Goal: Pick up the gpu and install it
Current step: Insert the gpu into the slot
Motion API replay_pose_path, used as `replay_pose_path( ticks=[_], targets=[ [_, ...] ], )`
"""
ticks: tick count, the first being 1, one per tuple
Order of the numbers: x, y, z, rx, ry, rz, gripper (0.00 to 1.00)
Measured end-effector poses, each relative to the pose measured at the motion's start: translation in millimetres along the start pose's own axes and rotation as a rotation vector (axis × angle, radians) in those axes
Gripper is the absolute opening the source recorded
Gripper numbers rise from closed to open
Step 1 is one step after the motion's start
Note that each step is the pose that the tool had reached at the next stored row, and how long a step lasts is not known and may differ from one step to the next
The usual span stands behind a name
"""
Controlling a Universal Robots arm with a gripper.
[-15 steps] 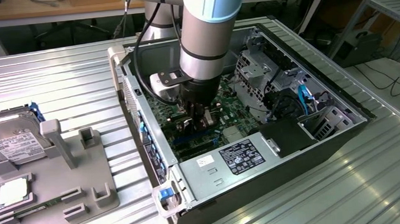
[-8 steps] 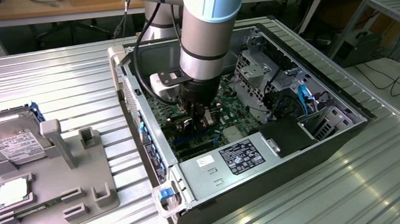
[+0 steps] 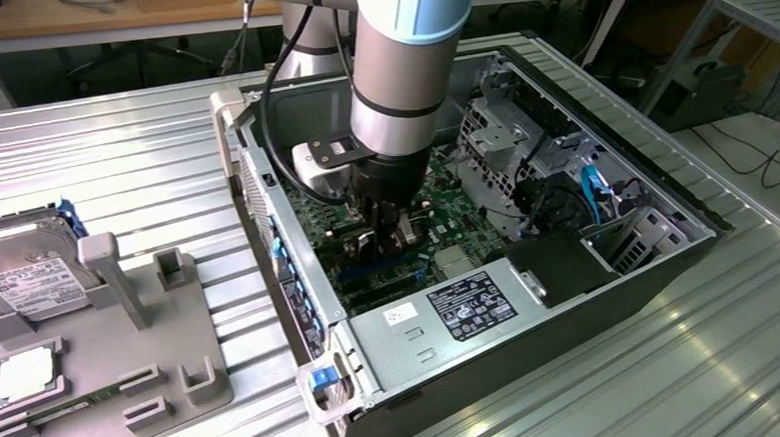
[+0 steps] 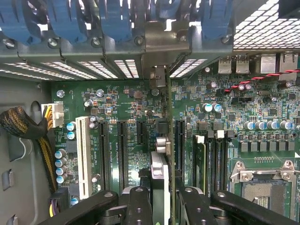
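Arm reaches down from above into the open computer case [image 3: 659, 254], which lies on its side on the ribbed metal worktop [image 3: 107, 163]. Pincer [image 3: 388, 241] sits low over the green motherboard [image 3: 470, 214], roughly mid-case in the exterior view. In the wrist view the pincer [image 4: 161, 199] has its two black fingers [image 4: 138, 204] closed on the gpu [image 4: 163, 154], one finger on each face of the card. The card is held on edge, thin side toward the camera: green board edge and silver cooler visible, with the silver end bracket [image 4: 158, 75] pointing toward the row of blue slot latches [image 4: 112, 18] at the case wall. The gpu stands over the motherboard between the black expansion slots [image 4: 123, 154], in line with one of them; whether its lower edge is seated in a slot or just above it I cannot tell. A white slot [image 4: 83, 157] lies beside the black ones, and the open processor socket [image 4: 265, 190] is on the far side of the card from it. On the exterior view's left, well apart from the case, a grey parts holder [image 3: 130, 362] carries a silver hard drive [image 3: 26, 278] with a white label and a small square processor chip [image 3: 31, 372]. The silver power supply [image 3: 462, 310] sits at the near end of the case.
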State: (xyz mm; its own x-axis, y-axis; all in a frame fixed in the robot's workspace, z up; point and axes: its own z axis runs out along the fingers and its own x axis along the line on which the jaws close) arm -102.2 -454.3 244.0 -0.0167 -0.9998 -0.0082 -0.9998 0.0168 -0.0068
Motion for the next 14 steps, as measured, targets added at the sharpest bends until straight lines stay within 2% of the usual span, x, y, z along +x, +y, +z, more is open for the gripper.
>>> replay_pose_path(
  ticks=[14],
  targets=[
    [0.6,0.0,0.0,0.0000,-0.0001,0.000,0.28]
  ],
)
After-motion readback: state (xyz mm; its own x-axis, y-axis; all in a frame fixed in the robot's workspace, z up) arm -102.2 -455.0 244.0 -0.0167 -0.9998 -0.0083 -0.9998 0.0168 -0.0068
